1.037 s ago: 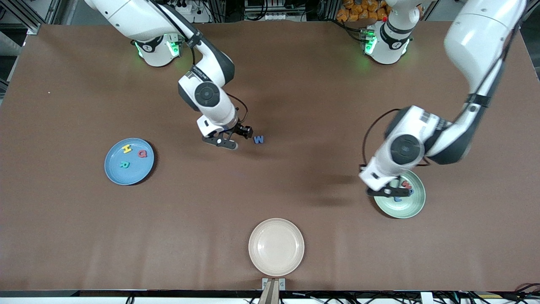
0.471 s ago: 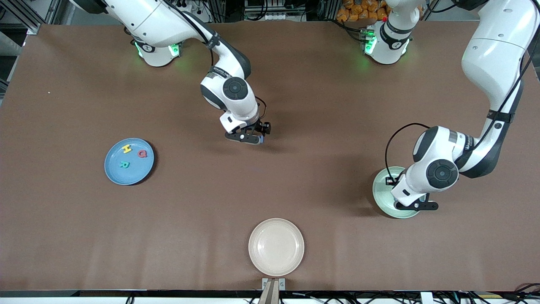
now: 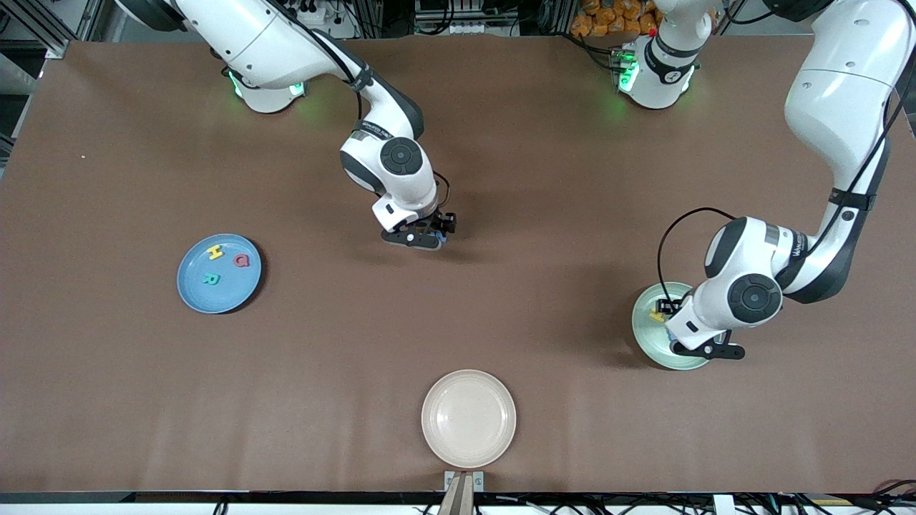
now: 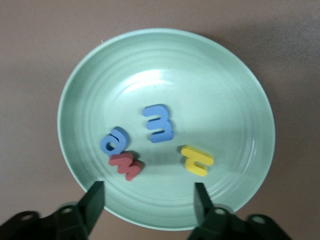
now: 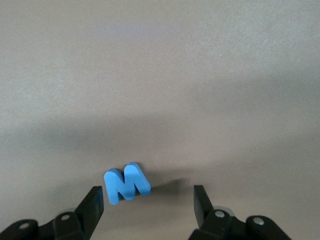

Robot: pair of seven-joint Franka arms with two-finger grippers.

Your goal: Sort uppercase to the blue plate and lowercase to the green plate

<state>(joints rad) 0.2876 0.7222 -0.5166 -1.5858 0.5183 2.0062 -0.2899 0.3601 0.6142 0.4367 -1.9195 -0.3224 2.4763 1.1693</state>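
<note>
Left gripper (image 4: pixel 149 202) over green plate (image 4: pixel 240 90), fingers wide, empty. In plate: blue m (image 4: pixel 158 123), blue a-like letter (image 4: pixel 115 140), red w (image 4: pixel 125 166), yellow r-like letter (image 4: pixel 196 160). Right gripper (image 5: pixel 148 205) low over counter (image 5: pixel 200 75) mid-table, fingers wide around blue M (image 5: pixel 126 183), not touching. Blue plate (image 3: pixel 195 293) toward right arm's end holds yellow H (image 3: pixel 215 252), red Q (image 3: pixel 242 260), teal R (image 3: pixel 210 279).

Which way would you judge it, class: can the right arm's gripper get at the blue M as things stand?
Probably yes. The right gripper hangs open just over the blue M, which lies alone on bare table between the fingers; nothing blocks it.

Robotics lab: aluminium framing (image 3: pixel 28 21), cabling (image 3: pixel 458 18), brown-covered table (image 3: pixel 501 322).
</note>
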